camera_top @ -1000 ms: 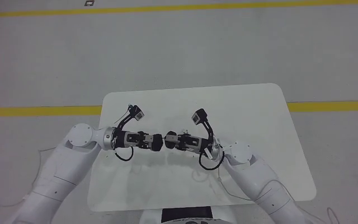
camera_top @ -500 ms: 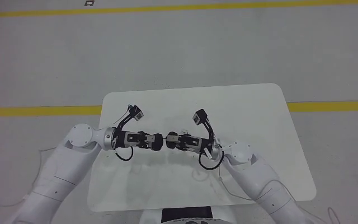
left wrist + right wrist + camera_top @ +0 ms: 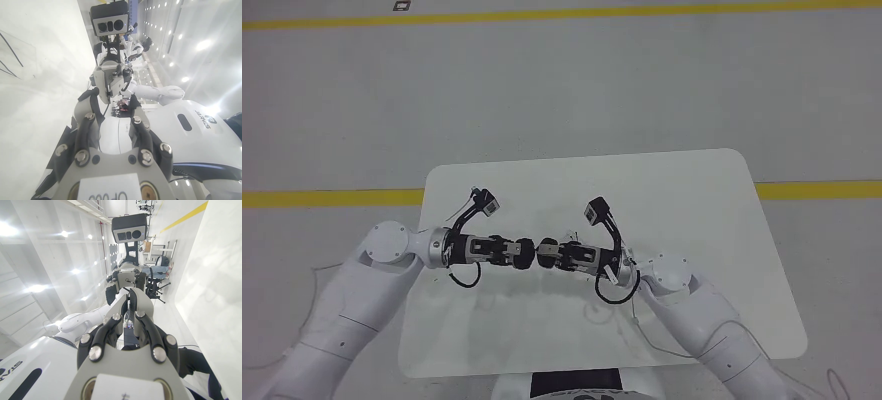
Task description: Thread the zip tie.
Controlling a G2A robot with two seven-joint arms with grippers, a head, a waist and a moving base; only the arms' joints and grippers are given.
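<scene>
Here, zip tie (image 3: pixel 108 96) between the right fingers (image 3: pixel 99 83).

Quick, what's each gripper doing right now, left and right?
Left gripper: open, the zip tie's thin black end visible between its fingers.
Right gripper: shut on a thin black strip, apparently the zip tie.

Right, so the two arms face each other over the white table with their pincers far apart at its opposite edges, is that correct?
Not quite. They do face each other over the white table, but the left pincer and right pincer are close together, almost tip to tip, near the table's middle, not at its opposite edges. The top view shows this.
</scene>
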